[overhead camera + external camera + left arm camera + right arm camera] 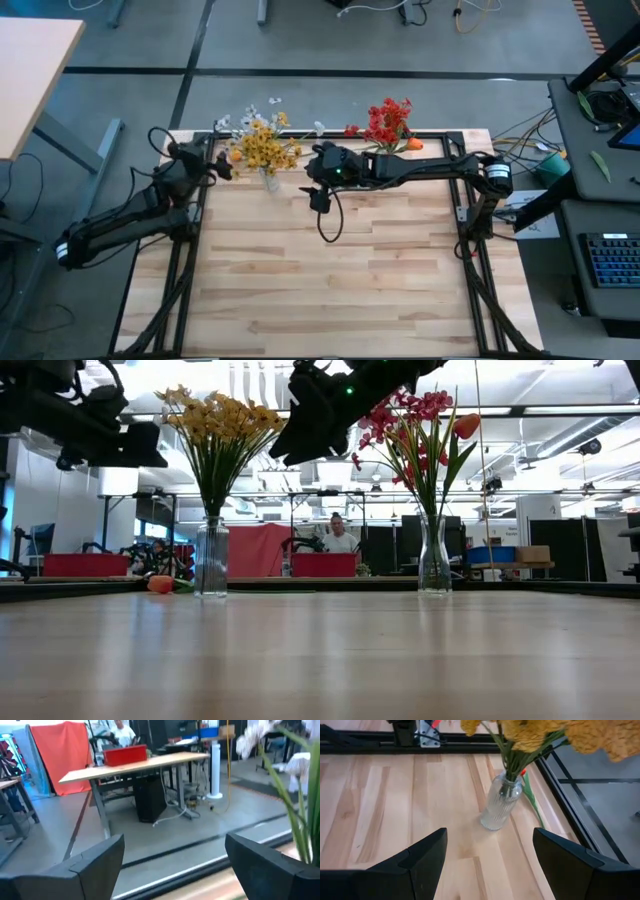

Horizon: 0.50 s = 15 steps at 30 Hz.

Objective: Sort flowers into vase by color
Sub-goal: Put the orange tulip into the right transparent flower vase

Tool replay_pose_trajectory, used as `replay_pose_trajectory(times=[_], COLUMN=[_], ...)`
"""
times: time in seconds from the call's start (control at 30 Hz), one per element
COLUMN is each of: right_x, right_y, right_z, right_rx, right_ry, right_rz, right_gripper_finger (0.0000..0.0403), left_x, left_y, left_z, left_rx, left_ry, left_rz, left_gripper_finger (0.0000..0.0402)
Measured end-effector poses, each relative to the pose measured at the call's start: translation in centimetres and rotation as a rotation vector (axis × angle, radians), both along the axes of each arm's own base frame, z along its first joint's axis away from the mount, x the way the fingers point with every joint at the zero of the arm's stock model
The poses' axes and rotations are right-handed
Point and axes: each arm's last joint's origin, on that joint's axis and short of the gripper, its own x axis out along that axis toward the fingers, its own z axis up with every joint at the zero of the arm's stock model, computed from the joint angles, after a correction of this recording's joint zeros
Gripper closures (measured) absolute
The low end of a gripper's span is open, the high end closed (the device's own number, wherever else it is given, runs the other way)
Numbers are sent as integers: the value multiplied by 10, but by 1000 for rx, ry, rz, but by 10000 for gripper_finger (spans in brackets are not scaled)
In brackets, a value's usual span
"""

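1. Two vases stand at the table's far edge: yellow flowers in one, red flowers in the other.
2. Right gripper hovers beside the yellow vase, fingers apart, empty.
3. Left gripper is wide open, empty, near white flowers.

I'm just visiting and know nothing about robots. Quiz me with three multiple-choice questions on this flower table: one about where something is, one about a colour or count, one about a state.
1. Where do the vases stand?
A. along the table's far edge
B. at its near edge
C. on the floor

2. What colour are the flowers in the left vase?
A. blue
B. yellow
C. purple

3. How are the right gripper's fingers?
A. clamped on a stem
B. shut on a vase
C. open and empty

Answers:
1 A: the left vase and right vase stand by the far rail.
2 B: the yellow flowers fill it.
3 C: the right gripper holds nothing between its fingers.
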Motion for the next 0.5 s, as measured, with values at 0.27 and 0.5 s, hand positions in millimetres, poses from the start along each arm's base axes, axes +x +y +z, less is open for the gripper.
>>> replay_pose_trajectory(times=[0.27, 0.5], right_x=[-15, -24], right_y=[12, 30], right_z=[21, 35], right_rx=[-7, -22], right_ry=[1, 0], right_rz=[27, 80], right_gripper_finger=[117, 115], left_x=[4, 11], left_y=[3, 9], left_z=[17, 58], left_rx=[81, 86], left_ry=[-66, 6], left_rz=[16, 18], left_gripper_finger=[87, 109])
